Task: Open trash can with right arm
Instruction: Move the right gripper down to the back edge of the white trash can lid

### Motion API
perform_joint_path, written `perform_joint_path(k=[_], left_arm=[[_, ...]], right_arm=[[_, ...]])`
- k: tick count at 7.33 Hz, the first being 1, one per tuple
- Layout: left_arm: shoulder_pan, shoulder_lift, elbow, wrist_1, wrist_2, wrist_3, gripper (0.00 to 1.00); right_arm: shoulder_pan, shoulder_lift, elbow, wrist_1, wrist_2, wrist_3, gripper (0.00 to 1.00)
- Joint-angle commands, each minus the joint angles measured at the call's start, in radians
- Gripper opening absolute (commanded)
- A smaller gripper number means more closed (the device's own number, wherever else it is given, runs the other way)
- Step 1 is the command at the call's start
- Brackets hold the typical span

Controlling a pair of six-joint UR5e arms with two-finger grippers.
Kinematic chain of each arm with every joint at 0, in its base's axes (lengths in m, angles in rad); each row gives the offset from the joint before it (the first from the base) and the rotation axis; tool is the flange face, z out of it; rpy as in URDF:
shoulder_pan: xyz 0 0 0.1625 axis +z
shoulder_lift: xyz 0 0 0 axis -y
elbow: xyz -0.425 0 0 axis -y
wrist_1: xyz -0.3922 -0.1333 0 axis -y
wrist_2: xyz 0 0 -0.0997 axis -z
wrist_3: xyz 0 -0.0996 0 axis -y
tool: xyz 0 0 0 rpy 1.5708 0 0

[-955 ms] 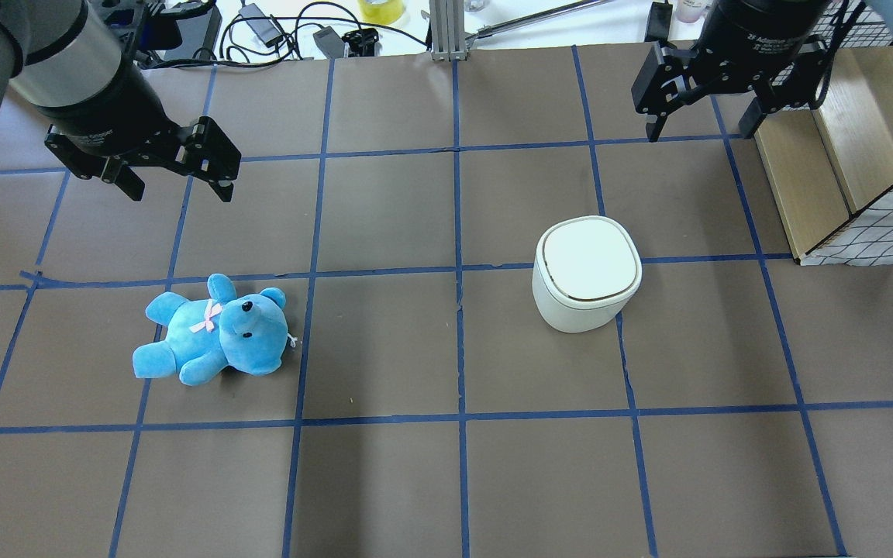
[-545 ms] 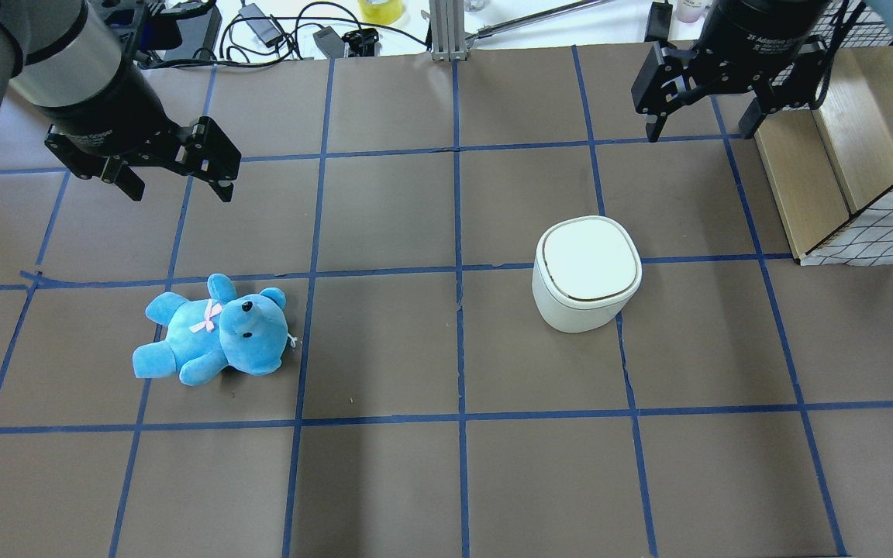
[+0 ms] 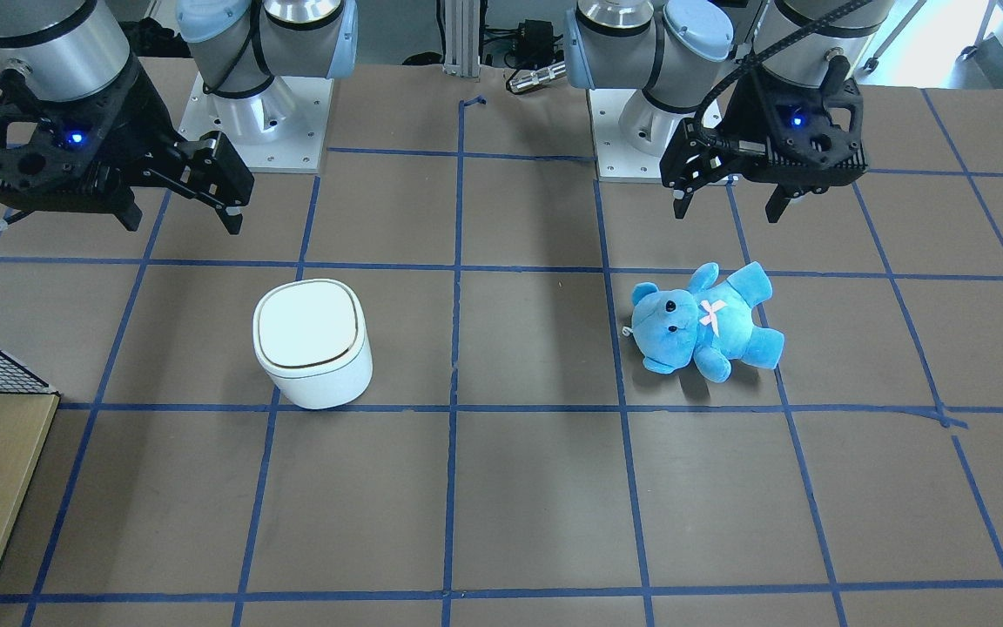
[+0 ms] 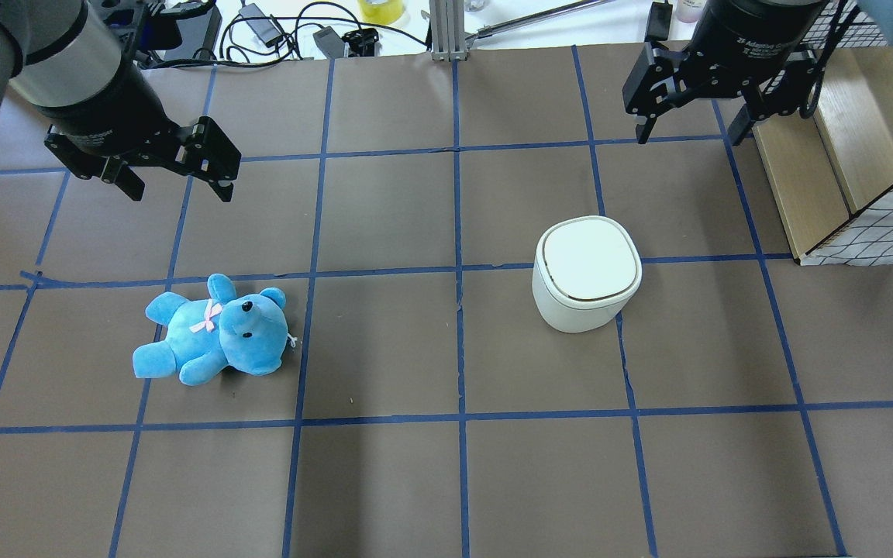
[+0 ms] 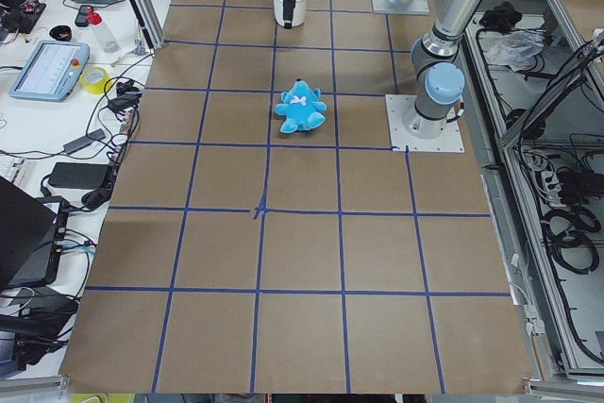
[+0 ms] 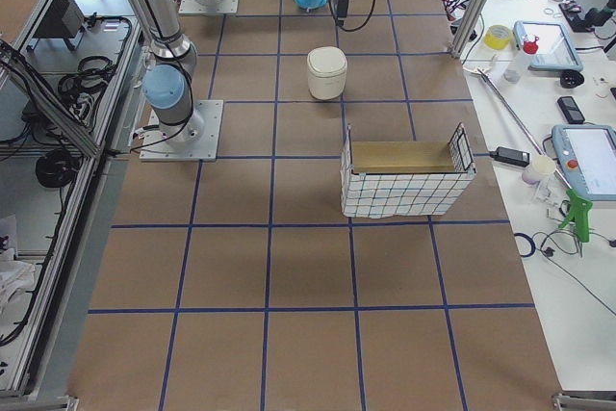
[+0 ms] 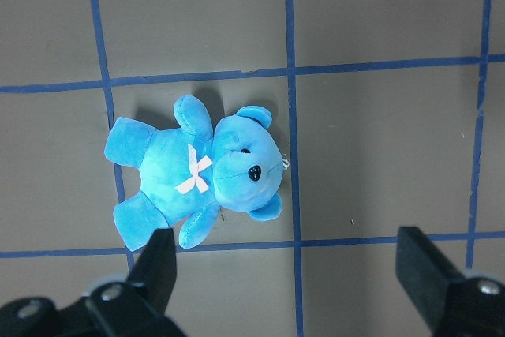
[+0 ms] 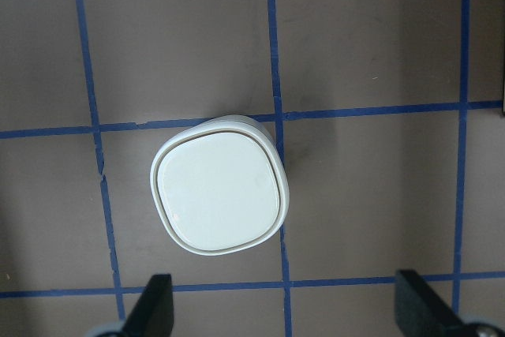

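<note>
The white trash can (image 4: 586,271) stands upright on the brown table with its flat lid shut; it also shows in the front view (image 3: 312,344) and from straight above in the right wrist view (image 8: 219,195). My right gripper (image 4: 688,132) is open and empty, high above the table, behind and to the right of the can, not touching it. In the front view the right gripper (image 3: 181,218) is at the upper left. My left gripper (image 4: 181,190) is open and empty, above and behind the blue teddy bear (image 4: 214,332).
A wire-mesh basket with wooden boards (image 4: 842,155) stands at the table's right edge, close to my right gripper. The teddy lies on its back left of centre, also in the left wrist view (image 7: 201,173). Cables and tools lie beyond the table's far edge.
My right gripper has shifted slightly left and toward the near edge, still open. The trash can, teddy and left arm have not moved.
</note>
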Motion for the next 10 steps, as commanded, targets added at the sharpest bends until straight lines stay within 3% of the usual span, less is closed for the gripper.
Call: perform_joint_path(k=[1,2,3,4,5,7,10], left_arm=[[0.0,0.002,0.0,0.0,0.0,0.0,1.0],[0.0,0.0,0.0,0.0,0.0,0.002,1.0],[0.0,0.0,0.0,0.0,0.0,0.002,1.0],[0.0,0.0,0.0,0.0,0.0,0.0,1.0],[0.0,0.0,0.0,0.0,0.0,0.0,1.0],[0.0,0.0,0.0,0.0,0.0,0.0,1.0],[0.0,0.0,0.0,0.0,0.0,0.0,1.0]], right_arm=[[0.02,0.0,0.011,0.0,0.035,0.061,0.96],[0.046,0.0,0.025,-0.011,0.053,0.13,0.91],[0.072,0.003,0.028,-0.013,0.062,0.176,0.64],[0.08,0.006,0.033,-0.011,0.068,0.196,0.26],[0.08,0.006,0.056,-0.011,0.112,0.213,0.0],[0.08,0.008,0.121,-0.061,0.133,0.216,0.0],[0.079,0.014,0.298,-0.311,0.13,0.204,0.0]])
